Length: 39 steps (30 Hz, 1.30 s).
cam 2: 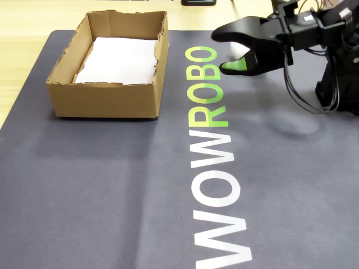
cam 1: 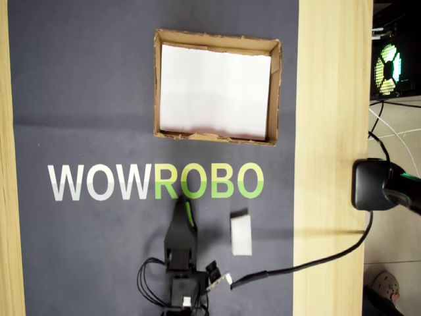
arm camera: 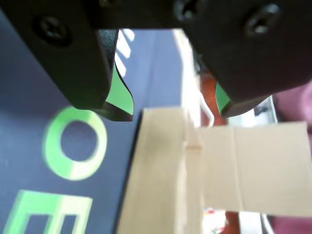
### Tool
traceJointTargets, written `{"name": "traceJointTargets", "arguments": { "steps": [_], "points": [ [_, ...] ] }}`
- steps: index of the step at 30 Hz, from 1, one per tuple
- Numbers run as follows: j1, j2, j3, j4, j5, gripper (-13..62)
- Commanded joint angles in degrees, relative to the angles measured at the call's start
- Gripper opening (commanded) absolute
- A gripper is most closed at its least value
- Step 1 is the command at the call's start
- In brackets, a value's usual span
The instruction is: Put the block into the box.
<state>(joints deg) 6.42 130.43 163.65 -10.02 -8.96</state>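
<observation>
Block [cam 1: 241, 236] lies on the dark mat [cam 1: 85, 250], right of the arm in the overhead view, just below the last "O" of the printed lettering [cam 1: 156, 182]. Well apart from the box [cam 1: 158, 85], which sits beyond the lettering with its white liner [cam 1: 215, 92] bare. Nothing in it yet. Block not visible in the wrist view.

Gripper [cam 2: 233, 51] hangs above the mat near the green letters, jaws parted wide, holding nothing. The wrist view confirms it: two black fingers with green pads [arm camera: 119, 92] spread apart, open air between them, with cardboard, the table edge [arm camera: 161, 170] and mat below. In the overhead view the gripper [cam 1: 184, 210] sits left of the block and points toward the lettering, not at the block.

Handling, as I judge it:
- Small white chunk, looks like foam with soft edges. Likely very light.
- Should give under the pads, so a moderate squeeze will do. Breakage risk looks low.
- Being light, it could skid or tip if a fingertip nudges it before closing.
- Longer from near end to far in the overhead view. Best taken across the shorter width, mid-length, one jaw on each long side.
- Foam surface should grip well against the pads. Slipping in transit seems unlikely.

Box rim is ragged and raised. The carry will want clearance over it.
</observation>
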Motion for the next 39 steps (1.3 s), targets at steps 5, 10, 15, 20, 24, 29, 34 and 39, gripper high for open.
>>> {"name": "traceJointTargets", "arguments": {
  "steps": [5,10,15,20,24,29,34,39],
  "points": [
    [0.18,5.98,-14.06,25.84,-0.62,32.3],
    [0.26,5.98,-22.68,46.05,5.89,33.1],
    [1.32,5.98,-29.44,59.50,13.97,33.0],
    [5.80,5.98,-35.86,73.13,26.81,33.0],
    [12.22,5.89,-37.44,76.46,28.92,32.9],
    [18.02,5.80,-37.44,77.61,32.96,32.9],
    [23.82,5.62,-37.27,77.78,34.28,32.9],
    [28.39,4.66,-37.00,77.70,34.19,32.7]
  ]
}}
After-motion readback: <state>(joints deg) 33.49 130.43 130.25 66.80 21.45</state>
